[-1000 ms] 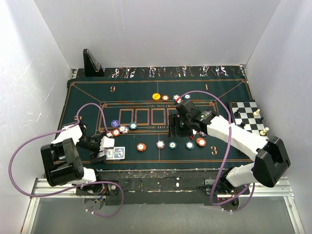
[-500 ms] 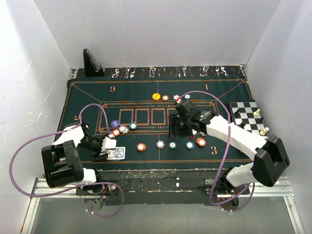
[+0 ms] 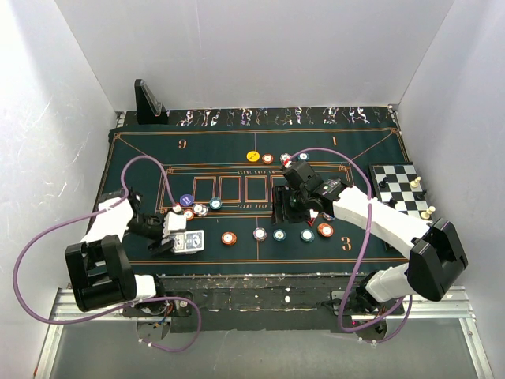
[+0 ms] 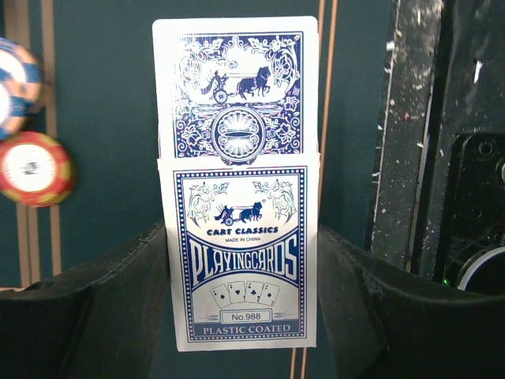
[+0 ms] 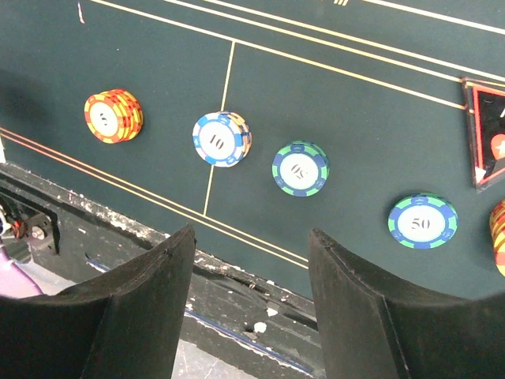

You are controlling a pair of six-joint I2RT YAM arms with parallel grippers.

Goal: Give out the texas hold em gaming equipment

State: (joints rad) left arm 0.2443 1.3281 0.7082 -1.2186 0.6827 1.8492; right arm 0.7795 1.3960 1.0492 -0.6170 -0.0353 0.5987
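A blue-and-white box of playing cards (image 4: pixel 239 253) with its top flap open sits between my left gripper's (image 4: pixel 241 237) black fingers, which press on both long sides. In the top view that box (image 3: pixel 189 242) is at the felt's near left, held by the left gripper (image 3: pixel 170 237). Red and blue-orange chips (image 4: pixel 31 168) lie behind it. My right gripper (image 3: pixel 290 207) hovers over mid-table, open and empty (image 5: pixel 251 237). On its near side lie an orange chip stack (image 5: pixel 114 115), a white-blue chip (image 5: pixel 221 139), a teal chip (image 5: pixel 300 168) and a green chip (image 5: pixel 422 221).
The green poker felt (image 3: pixel 142 166) covers the table. A chessboard (image 3: pixel 398 188) with pieces sits at the right edge and a black wedge stand (image 3: pixel 148 103) at the back left. More chips (image 3: pixel 252 155) lie near the centre boxes. A black scuffed rail (image 3: pixel 260 280) runs along the front.
My left gripper has closed onto the card box and shifted slightly away from the front edge with it. The right arm has barely moved.
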